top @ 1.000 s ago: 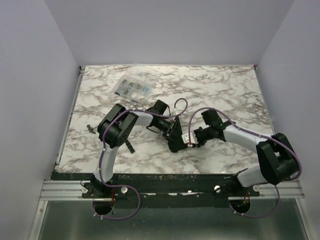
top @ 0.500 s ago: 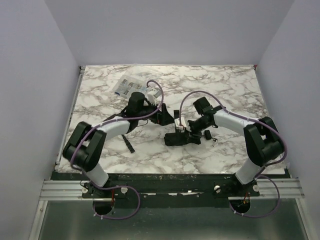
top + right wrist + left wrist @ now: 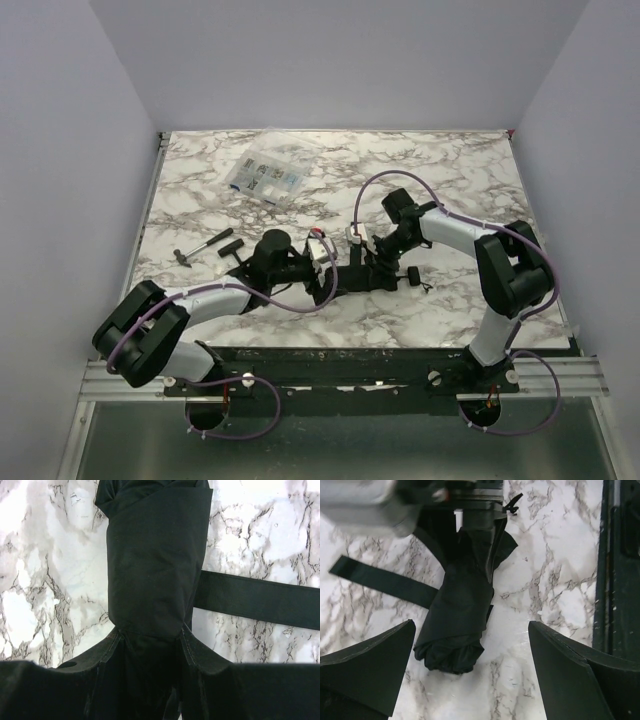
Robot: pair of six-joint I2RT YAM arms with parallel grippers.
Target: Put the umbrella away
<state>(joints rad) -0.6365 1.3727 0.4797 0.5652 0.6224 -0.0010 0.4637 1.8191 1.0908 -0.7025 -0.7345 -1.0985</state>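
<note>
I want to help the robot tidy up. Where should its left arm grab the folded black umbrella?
Probably the thick rolled middle of the dark fabric folding umbrella, coming from above with one of the open left fingers on each long side. Its near end lies flat between them, the right fingers clamp the far end, and the loose black strap sticks out sideways, best avoided.

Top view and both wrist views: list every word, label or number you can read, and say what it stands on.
No text can be read anywhere.
On the clear plastic box: pale and blue patches, too small to read.
On the umbrella: plain dark fabric, no print showing.
</note>
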